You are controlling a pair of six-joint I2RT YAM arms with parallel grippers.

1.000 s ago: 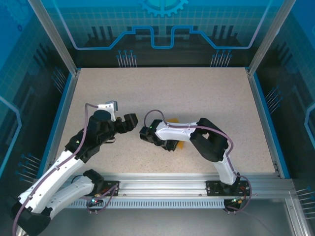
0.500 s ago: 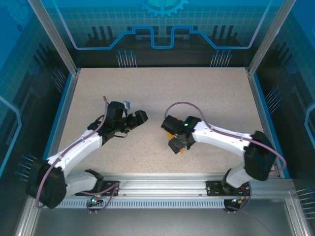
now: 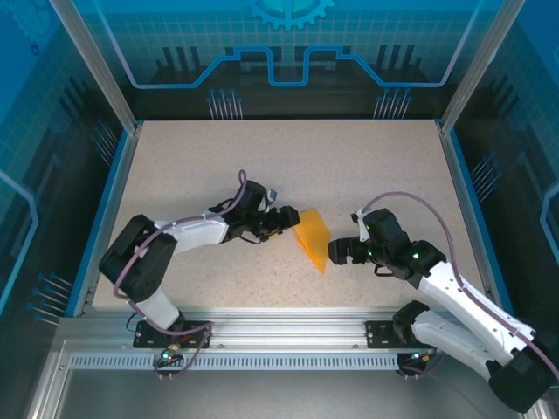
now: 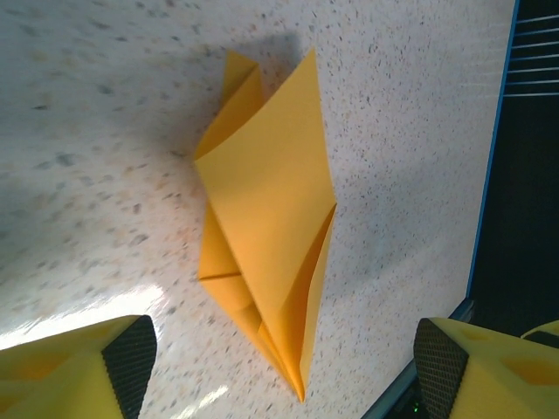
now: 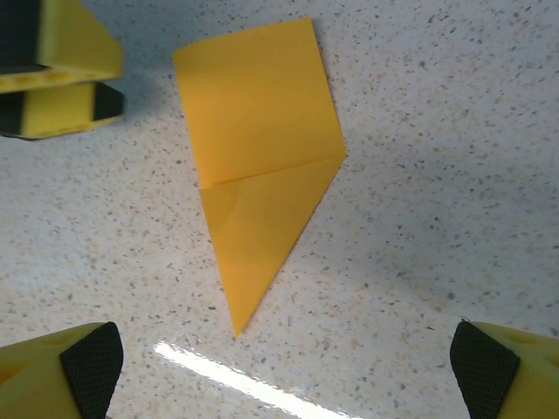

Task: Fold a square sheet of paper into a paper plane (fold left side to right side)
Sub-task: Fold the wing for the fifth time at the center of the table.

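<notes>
The square sheet of paper is folded into an orange pointed paper plane that lies flat mid-table, tip toward the near edge. In the left wrist view its upper flap lifts a little off the layers below. My left gripper stands open just left of its wide end, its fingers close to that end without touching it. My right gripper is open just right of the tip, clear of the paper, with bare table between its pads. The left gripper's fingers appear beside the paper's far corner.
A blue border rims the speckled table. An aluminium rail runs along the near edge by the arm bases. Metal posts stand at the back corners.
My right arm has swung off the paper to the right and opened wide, uncovering it. My left arm has reached rightward up to the paper's left edge.
</notes>
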